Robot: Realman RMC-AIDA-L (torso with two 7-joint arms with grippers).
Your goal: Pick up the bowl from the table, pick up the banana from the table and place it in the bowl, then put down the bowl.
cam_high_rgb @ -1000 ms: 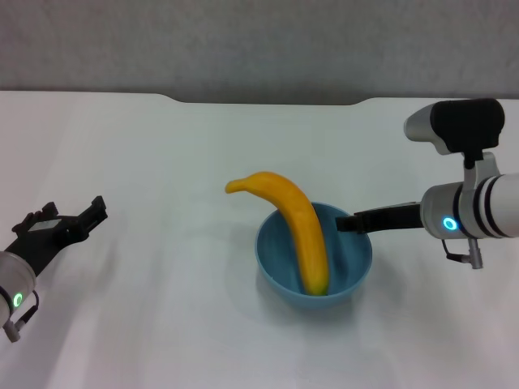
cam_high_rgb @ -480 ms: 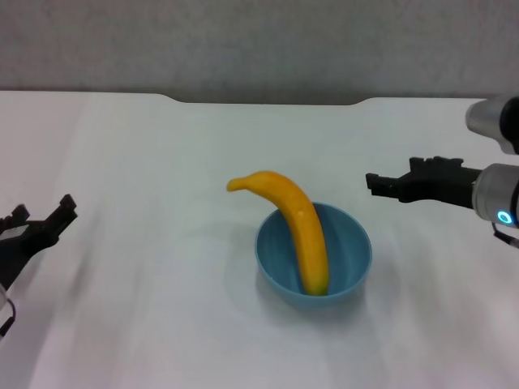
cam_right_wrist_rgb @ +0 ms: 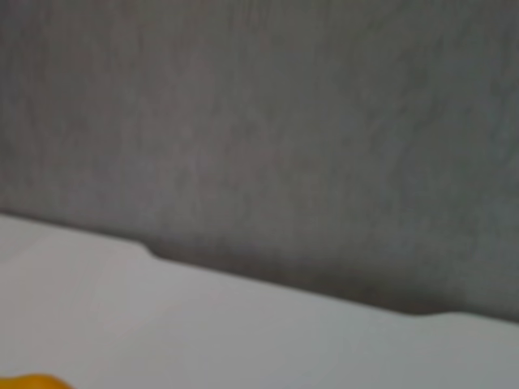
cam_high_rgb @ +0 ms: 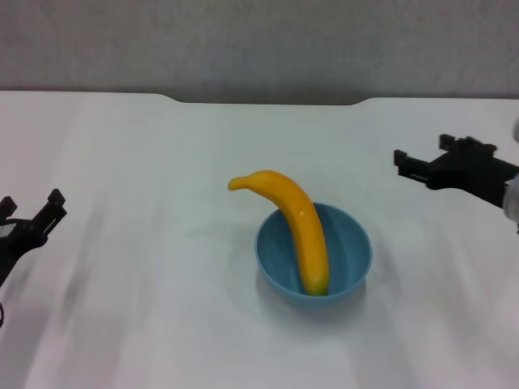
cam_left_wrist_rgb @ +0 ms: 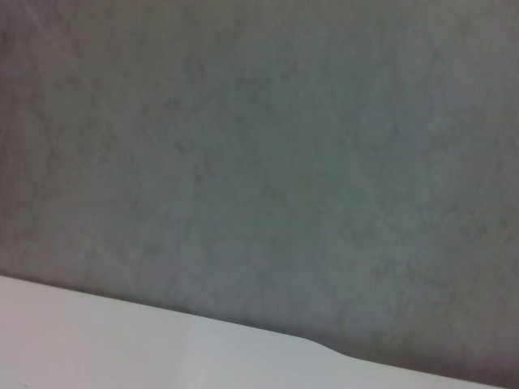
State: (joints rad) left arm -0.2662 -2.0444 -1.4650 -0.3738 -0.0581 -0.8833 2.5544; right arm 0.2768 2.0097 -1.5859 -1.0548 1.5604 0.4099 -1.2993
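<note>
The light blue bowl (cam_high_rgb: 350, 253) stands on the white table (cam_high_rgb: 146, 162), a little right of centre. The yellow-orange banana (cam_high_rgb: 295, 224) lies in it, its dark end down in the bowl and its stem end sticking out over the far left rim. My right gripper (cam_high_rgb: 422, 153) is open and empty, well to the right of the bowl and apart from it. My left gripper (cam_high_rgb: 32, 204) is open and empty at the left edge of the head view. The right wrist view shows only a sliver of the banana (cam_right_wrist_rgb: 28, 381) above the table (cam_right_wrist_rgb: 243, 324).
The table's far edge has a shallow notch (cam_high_rgb: 268, 101) in front of a grey wall (cam_high_rgb: 259, 40). The left wrist view shows only the wall (cam_left_wrist_rgb: 259, 162) and a strip of table (cam_left_wrist_rgb: 122, 348).
My right gripper let go of the bowl's rim, opened and drew back to the right and upward. My left gripper drew back to the left. Bowl and banana stayed put.
</note>
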